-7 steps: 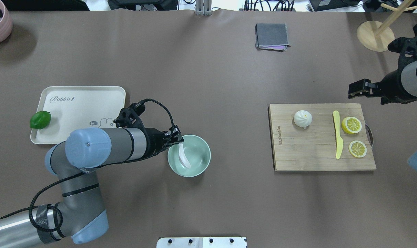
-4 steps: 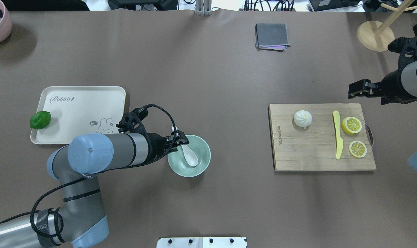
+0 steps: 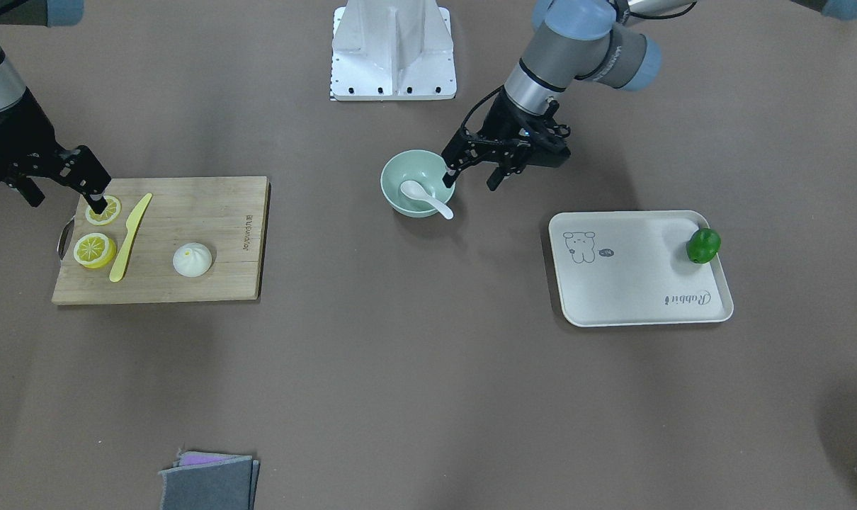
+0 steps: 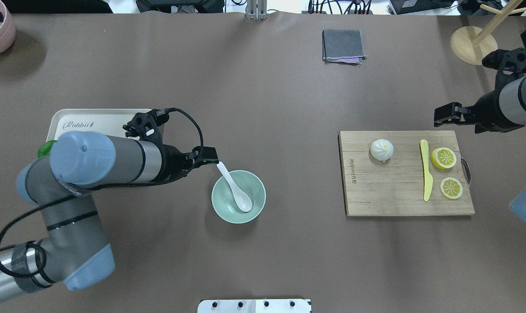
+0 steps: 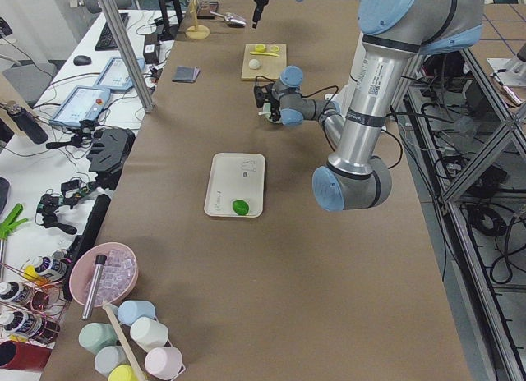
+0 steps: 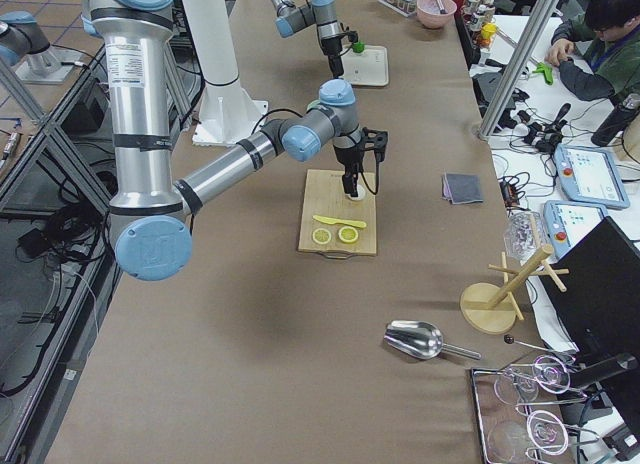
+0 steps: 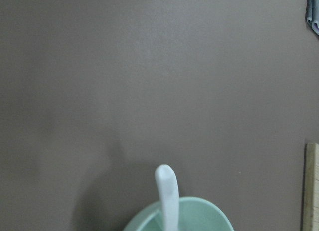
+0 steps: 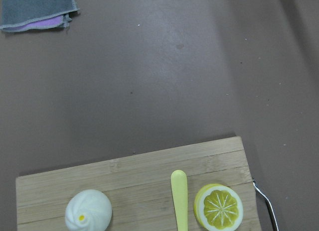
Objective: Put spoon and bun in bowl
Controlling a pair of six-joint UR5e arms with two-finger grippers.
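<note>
The white spoon [image 4: 237,191] lies in the mint-green bowl [image 4: 226,210], scoop at the bottom and handle leaning out over the rim toward my left gripper; it also shows in the left wrist view [image 7: 167,191]. My left gripper [image 3: 471,177] is open and empty, just beside the bowl's rim [image 3: 400,166]. The white bun [image 4: 381,150] sits on the wooden cutting board [image 4: 393,200]. My right gripper [image 3: 66,198] is open and empty, above the board's far right edge near a lemon slice. The right wrist view shows the bun [image 8: 88,212] below.
A yellow plastic knife [image 4: 426,174] and two lemon slices [image 4: 443,158] lie on the board right of the bun. A cream tray [image 4: 102,124] with a green lime [image 3: 702,245] lies left of the bowl. A grey cloth [image 4: 342,45] and a wooden stand [image 4: 474,43] are at the back.
My left gripper let go of the spoon in the bowl and drew back up and to the left. The spoon settled with its handle on the rim. The right arm shifted slightly.
</note>
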